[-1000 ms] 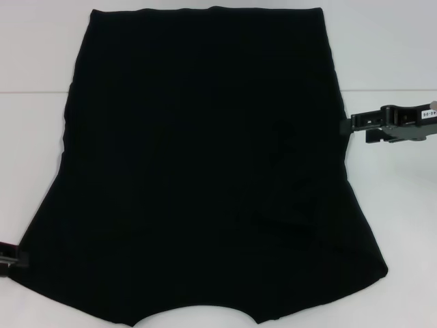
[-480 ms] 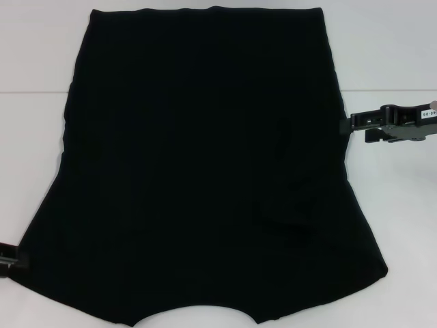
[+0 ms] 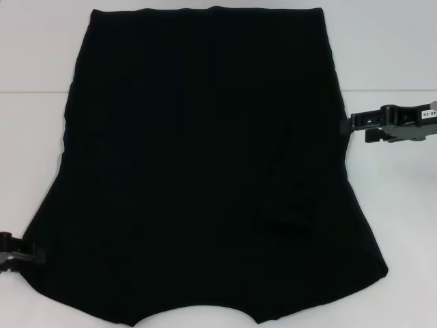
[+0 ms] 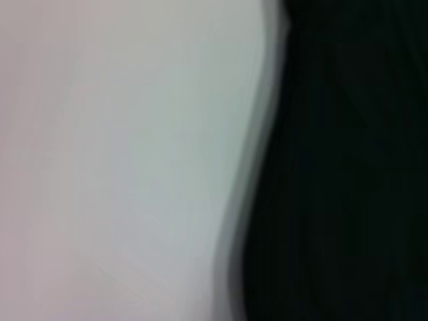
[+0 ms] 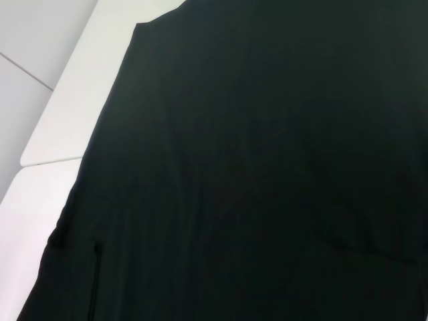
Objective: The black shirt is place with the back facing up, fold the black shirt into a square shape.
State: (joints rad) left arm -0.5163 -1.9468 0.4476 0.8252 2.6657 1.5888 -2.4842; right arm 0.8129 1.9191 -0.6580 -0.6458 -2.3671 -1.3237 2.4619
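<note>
Black shirt (image 3: 205, 164) lies spread flat over most of the white table (image 3: 396, 55), plain side up, its straight hem at the far edge and the wider sleeved end flaring toward the robot; a crease or tucked flap shows right of centre. It reads as light, limp cloth that will sag and drag rather than hold shape, so I judge an edge or corner pinch best, lifting low and laying the fold over. Left gripper (image 3: 17, 251) sits at the near-left sleeve corner, touching the fabric edge; whether its fingers are spread or pinching cloth cannot be told. Right gripper (image 3: 392, 125) hovers just beside the shirt's right side edge; its finger state cannot be told either.
</note>
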